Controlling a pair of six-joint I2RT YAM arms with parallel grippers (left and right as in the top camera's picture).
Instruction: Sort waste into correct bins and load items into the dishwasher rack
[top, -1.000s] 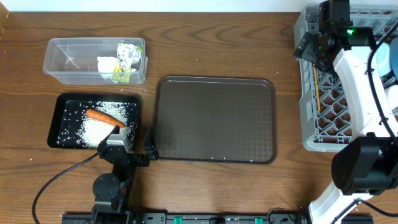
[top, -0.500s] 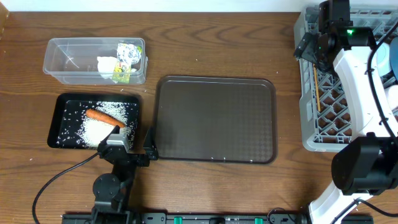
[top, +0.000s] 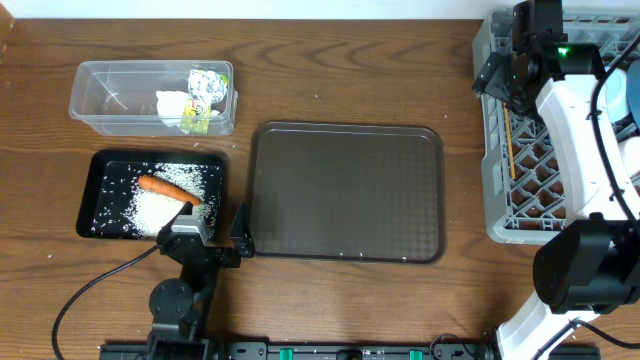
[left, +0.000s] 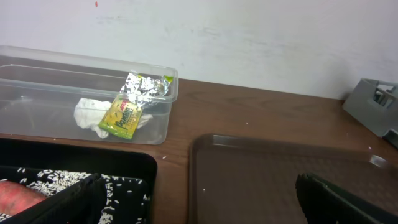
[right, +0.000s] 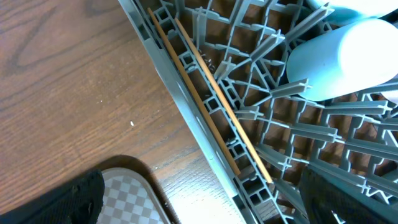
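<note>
- Left gripper (left: 198, 206): fingers wide apart, holding nothing, well above the wooden table (top: 350, 70).
- Right gripper (right: 199, 202): fingers wide apart, empty, above the grey rack (top: 495, 215) at 2 o'clock.
- Chopsticks (right: 211, 93) lie along the rack's edge.
- Rice (top: 150, 210) and carrot (top: 165, 186) sit in the black tray (top: 92, 170) at 9 o'clock.
- Wrapper (left: 124, 115) and tissue (left: 86, 115) sit in the clear tub (left: 37, 70) at 10 o'clock.
- White wall (left: 249, 37) behind.
- The right arm hides much of the rack, and the blue bowl (right: 342, 56) is cut off.

We list one worktop (top: 350, 70): dark brown wood, grain plainly visible, a few pale specks on its surface. We list one wall (left: 261, 37) behind it: white, faintly scuffed, evenly lit.
</note>
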